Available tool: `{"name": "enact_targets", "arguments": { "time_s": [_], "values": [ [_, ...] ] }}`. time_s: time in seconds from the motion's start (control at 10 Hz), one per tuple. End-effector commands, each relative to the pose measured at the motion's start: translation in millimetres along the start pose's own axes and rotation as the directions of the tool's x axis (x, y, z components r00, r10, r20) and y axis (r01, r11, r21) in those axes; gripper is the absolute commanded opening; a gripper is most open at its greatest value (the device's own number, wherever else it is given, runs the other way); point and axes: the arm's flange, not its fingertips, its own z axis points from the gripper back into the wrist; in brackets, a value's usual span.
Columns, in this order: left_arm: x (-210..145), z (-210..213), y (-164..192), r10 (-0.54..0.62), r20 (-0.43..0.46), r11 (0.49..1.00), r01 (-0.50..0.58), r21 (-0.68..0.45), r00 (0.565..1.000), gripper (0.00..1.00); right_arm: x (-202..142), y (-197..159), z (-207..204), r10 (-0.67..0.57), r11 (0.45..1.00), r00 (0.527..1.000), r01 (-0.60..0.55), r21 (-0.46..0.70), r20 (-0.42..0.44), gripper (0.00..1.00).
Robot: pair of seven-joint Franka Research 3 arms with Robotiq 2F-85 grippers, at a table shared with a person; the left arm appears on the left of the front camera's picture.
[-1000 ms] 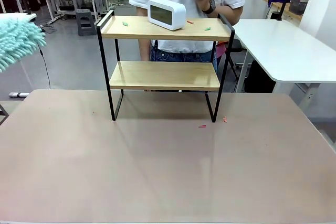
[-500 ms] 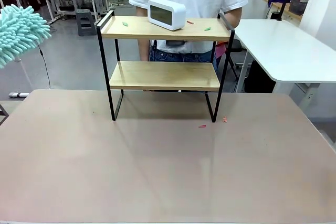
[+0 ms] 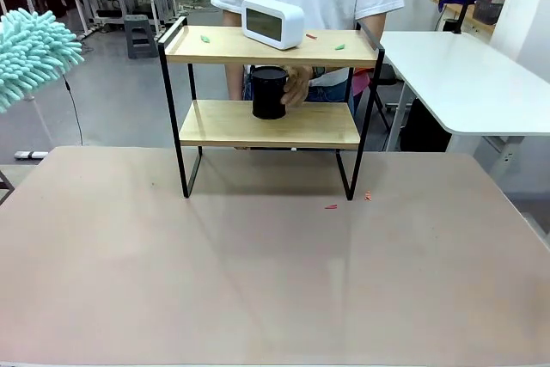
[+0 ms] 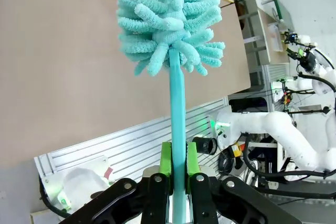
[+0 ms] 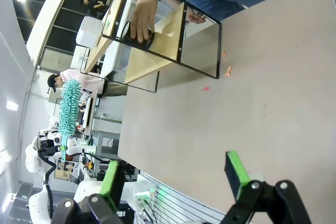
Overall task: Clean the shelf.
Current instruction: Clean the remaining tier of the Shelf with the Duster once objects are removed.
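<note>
Plainly, the shelf (image 3: pixel 215 123) stands at the far middle of the bench (image 3: pixel 258 281), all four legs down, with the person right behind it. A white clock (image 3: pixel 272 22) sits on its top board among a few small green and red scraps (image 3: pixel 205 39), and more scraps (image 3: pixel 331 207) lie on the bench just beside the right front leg. The person's hand (image 3: pixel 298 85) holds a black cup (image 3: pixel 268 93) on the lower board.

The left gripper (image 4: pixel 178 159) is clenched on the thin handle of a teal duster (image 4: pixel 165 19), low on the stem, with the fluffy head well away from the shelf at the bench's left edge. The right gripper (image 5: pixel 173 176) is released and holds nothing.

The shelf looks stiff but light — thin metal frame, slim boards — so it would probably slide or rock under a hard sideways push. It needs wiping rather than lifting. If it must be steadied, a black upright or the top side rail seems the safest hold. The duster's soft head should give on contact, so light strokes around the clock ought to do.
</note>
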Motion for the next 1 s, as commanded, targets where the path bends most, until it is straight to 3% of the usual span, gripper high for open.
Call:
{"name": "enact_targets", "arguments": {
  "time_s": [0.0, 0.9],
  "values": [
    [-0.6, 1.1, 1.9, -0.017, 0.001, 1.0, 0.017, 0.01, 1.0, 0.12, 2.8, 0.9, -1.4, 0.024, 0.999, 1.0, -0.025, 0.023, 0.017, 1.0],
    [-0.6, 1.1, 1.9, -0.017, 0.001, 1.0, 0.017, 0.01, 1.0, 0.12, 2.8, 0.9, -1.4, 0.024, 0.999, 1.0, -0.025, 0.023, 0.017, 1.0]
  ]
}}
